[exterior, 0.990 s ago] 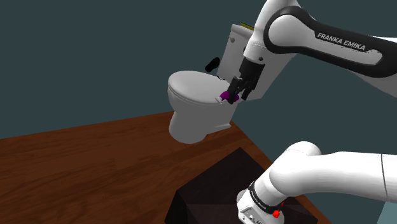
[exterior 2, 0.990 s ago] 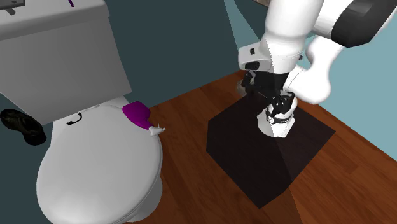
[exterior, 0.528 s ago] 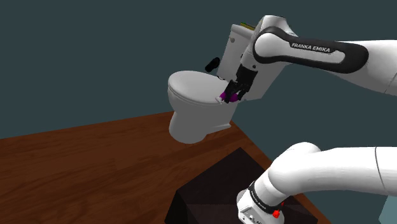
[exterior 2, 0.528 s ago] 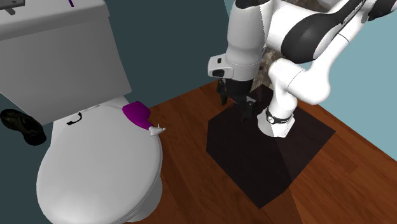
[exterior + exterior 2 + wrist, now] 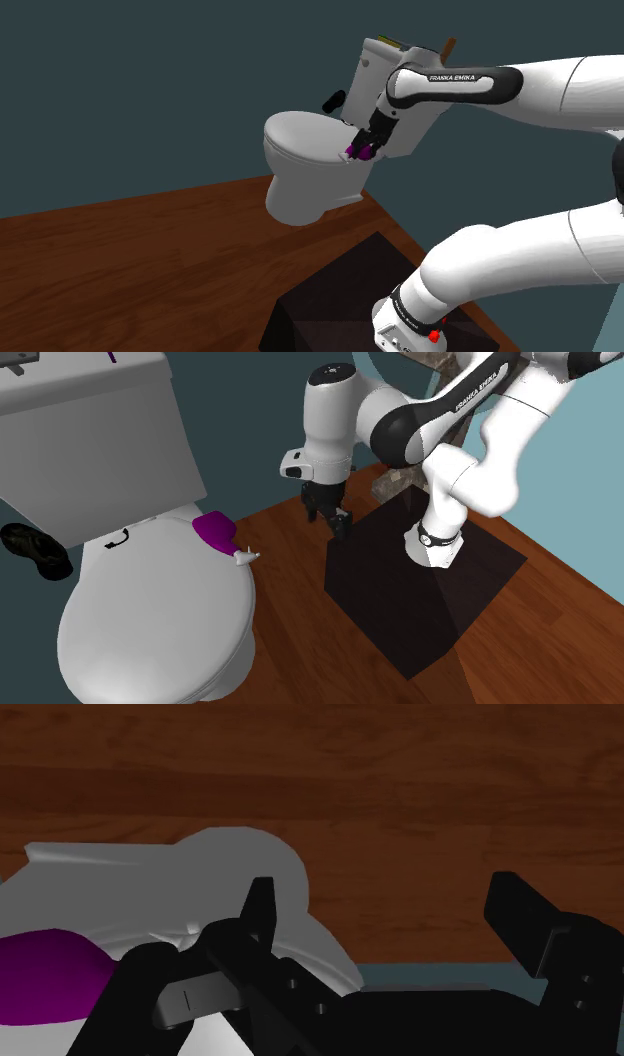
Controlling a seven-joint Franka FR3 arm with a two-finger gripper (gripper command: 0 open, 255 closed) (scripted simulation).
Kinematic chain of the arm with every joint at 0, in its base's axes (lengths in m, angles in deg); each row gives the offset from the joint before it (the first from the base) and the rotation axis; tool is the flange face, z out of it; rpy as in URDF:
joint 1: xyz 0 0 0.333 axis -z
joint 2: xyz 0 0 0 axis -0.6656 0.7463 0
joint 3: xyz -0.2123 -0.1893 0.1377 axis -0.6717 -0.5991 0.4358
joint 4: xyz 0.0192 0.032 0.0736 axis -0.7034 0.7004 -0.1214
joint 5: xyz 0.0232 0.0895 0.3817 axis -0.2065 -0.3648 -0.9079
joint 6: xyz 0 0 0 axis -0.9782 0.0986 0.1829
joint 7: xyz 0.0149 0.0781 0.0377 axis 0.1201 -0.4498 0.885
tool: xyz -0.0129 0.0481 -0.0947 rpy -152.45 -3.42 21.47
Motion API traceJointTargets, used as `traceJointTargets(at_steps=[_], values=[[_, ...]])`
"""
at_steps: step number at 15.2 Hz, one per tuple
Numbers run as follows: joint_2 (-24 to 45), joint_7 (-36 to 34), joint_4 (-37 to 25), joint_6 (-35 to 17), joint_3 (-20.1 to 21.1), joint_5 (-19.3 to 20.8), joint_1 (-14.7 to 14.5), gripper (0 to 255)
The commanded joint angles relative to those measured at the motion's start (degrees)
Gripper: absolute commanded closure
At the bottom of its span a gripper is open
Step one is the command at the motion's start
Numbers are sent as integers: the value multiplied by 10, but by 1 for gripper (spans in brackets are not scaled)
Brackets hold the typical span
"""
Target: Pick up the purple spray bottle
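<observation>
- wood floor [image 5: 560,642] — black box stand [image 5: 400,612] on it
- white toilet [image 5: 150,642], lid down
- gripper [image 5: 332,524] — fingers spread wide, holding nothing, apart from the toilet
- purple spray bottle [image 5: 214,532] lying at the lid's back edge by the tank, white nozzle

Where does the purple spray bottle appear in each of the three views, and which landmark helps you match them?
Shoulder view: the purple spray bottle is just right of centre, at the back edge of the toilet lid.
Second exterior view: the bottle is left of centre, lying on the lid, white nozzle towards that view's right.
Wrist view: the bottle lies outside the open gripper, beside one finger.
Shared landmark: the toilet lid.
</observation>
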Motion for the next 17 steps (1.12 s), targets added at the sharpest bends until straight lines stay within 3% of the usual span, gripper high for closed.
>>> traceJointTargets(at_steps=[1, 8, 13, 17], values=[[37, 20, -9, -37, -17, -8, 0, 0], [174, 116, -69, -133, -83, -72, -3, 0], [283, 206, -138, -173, -116, -162, 1, 0], [373, 278, -207, -183, -121, -245, 23, 0]])
